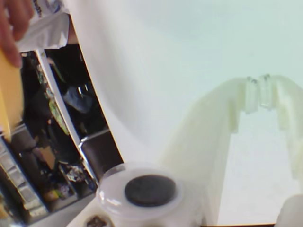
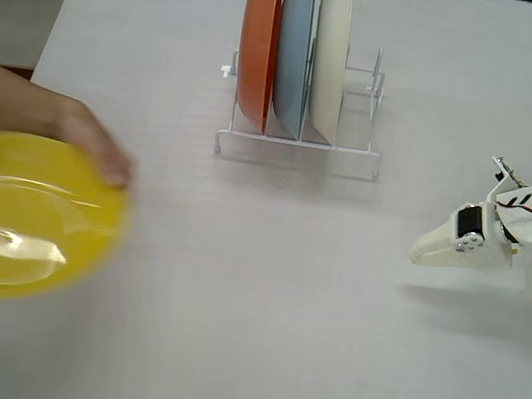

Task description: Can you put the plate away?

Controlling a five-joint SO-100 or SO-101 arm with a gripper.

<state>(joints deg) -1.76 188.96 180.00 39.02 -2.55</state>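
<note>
The plate (image 2: 15, 219) is bright yellow and glossy. A person's hand (image 2: 79, 134) holds it over the table's left edge in the fixed view. Its rim (image 1: 9, 94) also shows at the left edge of the wrist view, under fingers of the hand (image 1: 12, 28). My gripper (image 2: 420, 252) rests low at the right side of the table, pointing left, far from the plate. In the wrist view its white fingertips (image 1: 258, 90) meet with nothing between them, so it is shut.
A white wire dish rack (image 2: 300, 147) stands at the back middle of the table (image 2: 259, 310). It holds an orange plate (image 2: 260, 42), a grey-blue plate (image 2: 294, 47) and a cream-white plate (image 2: 331, 53) upright, with free slots to their right.
</note>
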